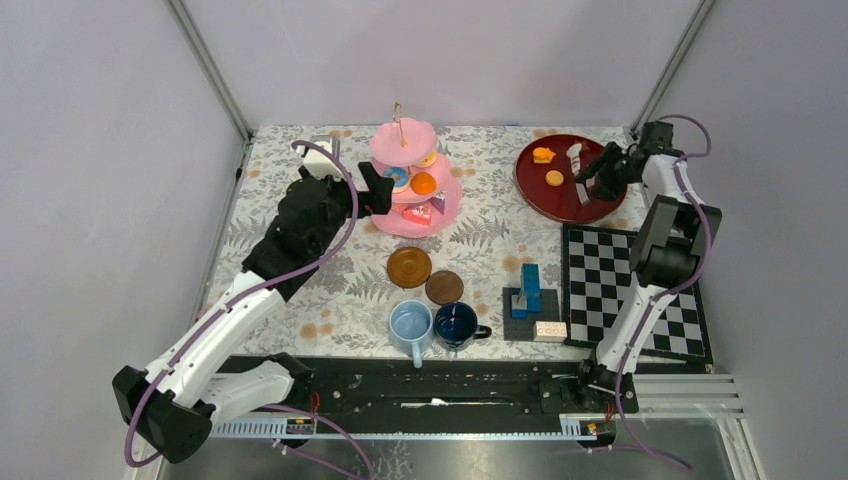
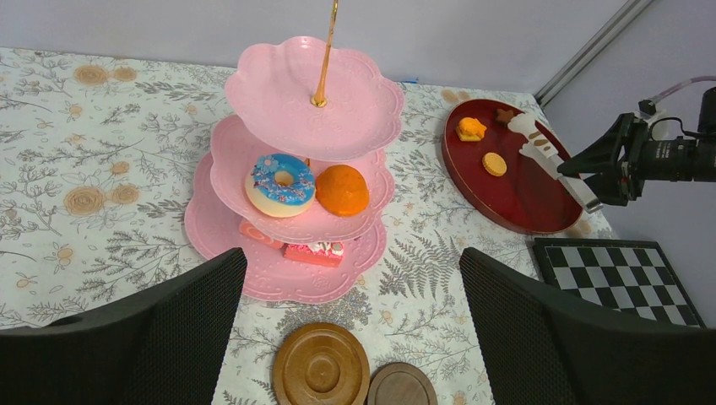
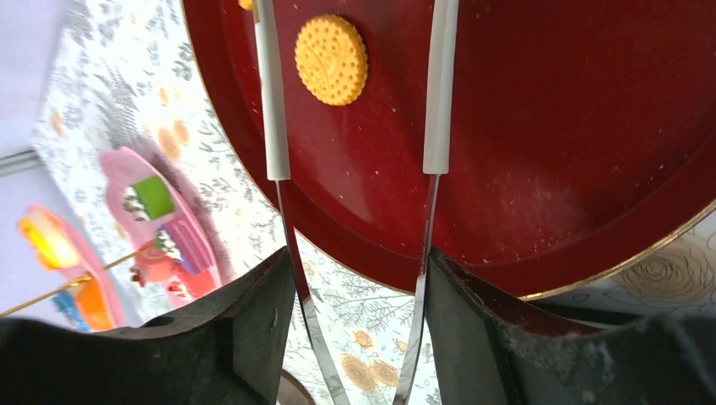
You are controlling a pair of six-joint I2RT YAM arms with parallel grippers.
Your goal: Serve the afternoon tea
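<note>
- Right gripper (image 3: 359, 278): I have the jaws partly closed on the tongs (image 3: 273, 101). One metal arm lies against each finger's inner face, and the white-sleeved tips stand apart.
- The tips run out of the wrist view, but the other views show that they carry nothing.
- Below the tongs is the red tray (image 1: 570, 205). The round biscuit (image 3: 331, 59) lies flat on it between the two tong arms, and a star-shaped pastry (image 1: 543, 154) sits near the far rim.
- Risk 1: the springy arms could slide along the fingers if I squeeze unevenly. The tips would then twist and miss the biscuit.
- Risk 2: the biscuit is thin and flat on a glossy surface. In my judgement, tips closing too high would skate over it or flick it off the tray.
- Risk 3: carrying it to the pink stand (image 2: 279, 84) means crossing open table, and a loose pinch would drop it there.
- Right arm pose: it reaches to the far right corner with the elbow raised above the chequered board (image 1: 630, 290). The wrist is turned left, over the tray.
- Left gripper (image 2: 355, 287): the jaws are fully spread and hold nothing. It hovers high beside the stand, facing the doughnut (image 2: 281, 181).
- The saucers (image 1: 409, 266) and mugs (image 1: 411, 325) sit near the table's front, apart from both arms.
</note>
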